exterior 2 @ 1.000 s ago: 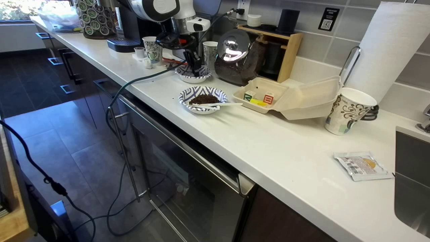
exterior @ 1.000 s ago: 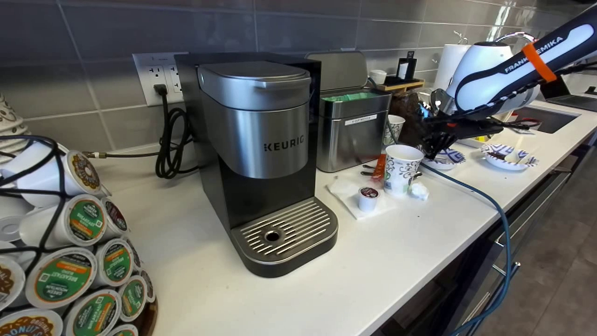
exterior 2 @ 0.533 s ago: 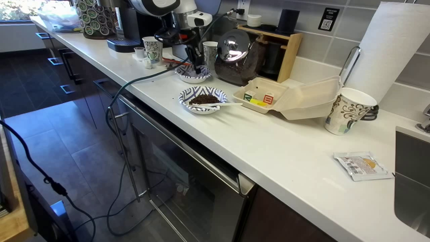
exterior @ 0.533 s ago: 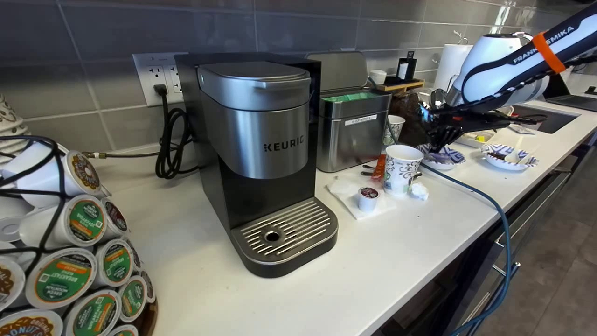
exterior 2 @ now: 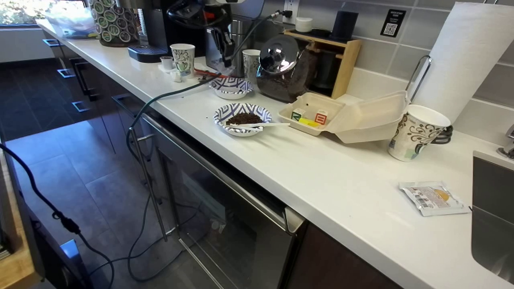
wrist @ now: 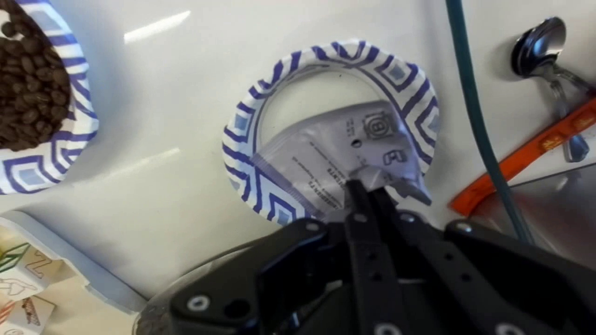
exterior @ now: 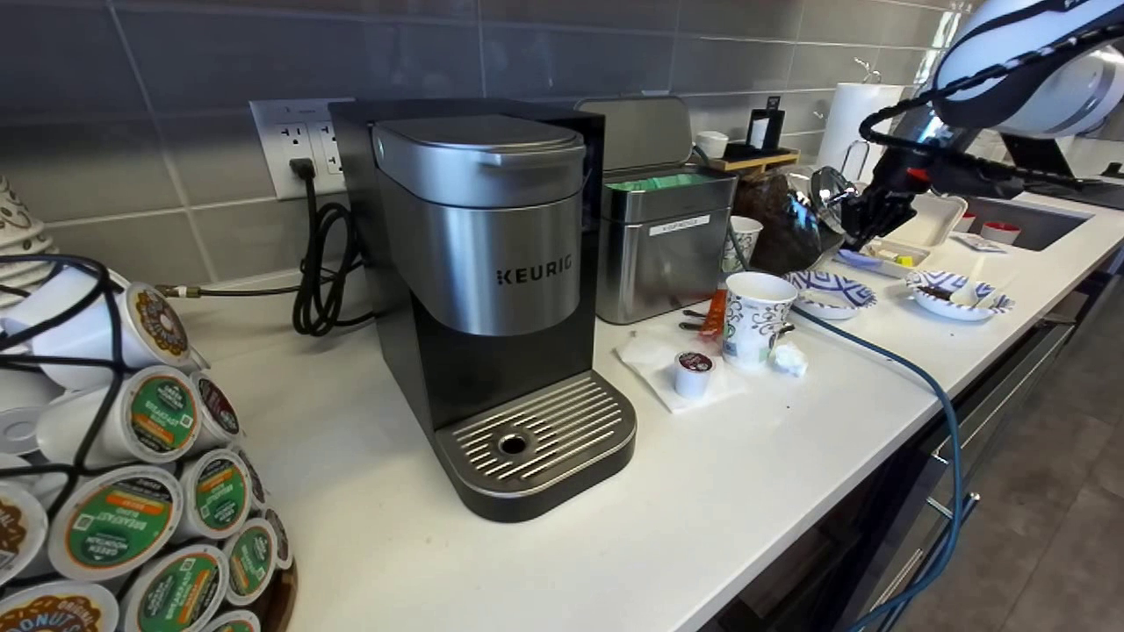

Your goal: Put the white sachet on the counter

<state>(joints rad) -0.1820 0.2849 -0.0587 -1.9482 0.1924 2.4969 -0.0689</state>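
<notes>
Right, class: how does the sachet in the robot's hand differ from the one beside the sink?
The held sachet is pinched in the hand, off the counter; the loose sachet lies flat on it.
The held sachet is bunched at the grip; the loose sachet is not.
The loose sachet shows an orange patch; the held sachet's visible face shows none.
Both are pale and printed.
</notes>
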